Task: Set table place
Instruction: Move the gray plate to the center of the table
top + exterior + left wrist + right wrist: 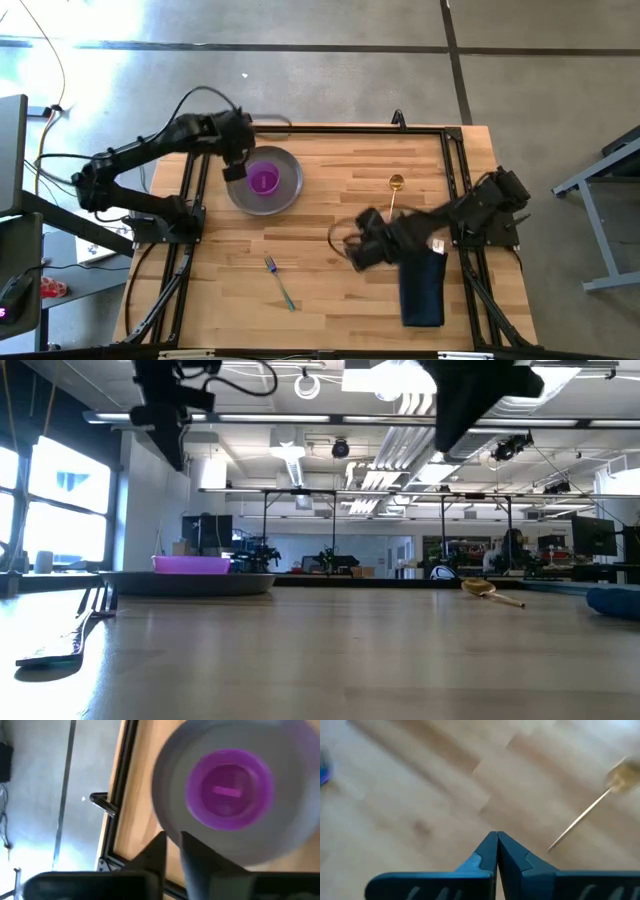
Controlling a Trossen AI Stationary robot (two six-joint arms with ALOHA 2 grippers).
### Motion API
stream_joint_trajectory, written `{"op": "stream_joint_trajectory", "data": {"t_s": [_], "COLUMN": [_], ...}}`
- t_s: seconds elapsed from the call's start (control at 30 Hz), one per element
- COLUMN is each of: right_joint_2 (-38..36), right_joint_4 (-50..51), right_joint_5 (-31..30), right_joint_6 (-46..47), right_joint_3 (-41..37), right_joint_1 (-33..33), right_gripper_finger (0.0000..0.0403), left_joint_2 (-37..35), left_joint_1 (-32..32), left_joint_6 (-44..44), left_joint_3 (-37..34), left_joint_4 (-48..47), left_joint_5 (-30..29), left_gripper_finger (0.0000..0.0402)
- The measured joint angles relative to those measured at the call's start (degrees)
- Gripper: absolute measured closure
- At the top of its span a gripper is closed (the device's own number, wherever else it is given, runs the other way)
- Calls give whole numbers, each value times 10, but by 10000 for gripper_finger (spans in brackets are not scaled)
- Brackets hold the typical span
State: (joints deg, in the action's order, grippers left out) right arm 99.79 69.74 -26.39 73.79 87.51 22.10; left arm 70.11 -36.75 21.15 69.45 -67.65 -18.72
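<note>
The left gripper (235, 170) hangs over the plate's (290, 185) left rim, jaws nearly together, empty. The purple bowl (263, 180) sits in the plate. The right gripper (360, 250), jaws together, hovers mid-table near the spoon (395, 190), napkin (422, 290) and fork (279, 282).

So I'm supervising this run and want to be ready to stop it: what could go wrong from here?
1. The left tool hangs at the rim of the plate holding the purple bowl; a low move could nudge the plate or tip the bowl.
2. The right tool, shut and empty, is near the gold spoon; a sweep might knock it.
3. The right arm lies over the navy napkin and could drag it.
</note>
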Motion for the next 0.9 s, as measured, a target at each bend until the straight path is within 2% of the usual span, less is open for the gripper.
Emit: {"op": "stream_joint_trajectory", "data": {"t_s": [0.07,0.2,0.27,0.4,0.63,0.77,0.9], "right_joint_2": [0,0,0,0,0,0,-1], "right_joint_4": [16,18,5,-62,-186,-198,-192], "right_joint_5": [-7,-5,11,59,114,138,158], "right_joint_6": [-52,-173,-238,-361,-479,-508,-533], "right_joint_3": [19,51,63,69,69,69,69], "right_joint_1": [-36,-112,-156,-247,-345,-369,-376], "right_gripper_finger": [403,403,403,403,403,403,403], "left_joint_2": [19,61,83,129,189,238,272], "left_joint_1": [-51,-153,-200,-271,-276,-279,-277], "left_joint_6": [36,95,117,150,148,131,118], "left_joint_3": [0,0,0,0,0,1,1], "left_joint_4": [31,83,90,102,131,135,151], "left_joint_5": [24,107,141,163,171,175,142], "left_gripper_finger": [393,397,399,401,401,401,402]}}
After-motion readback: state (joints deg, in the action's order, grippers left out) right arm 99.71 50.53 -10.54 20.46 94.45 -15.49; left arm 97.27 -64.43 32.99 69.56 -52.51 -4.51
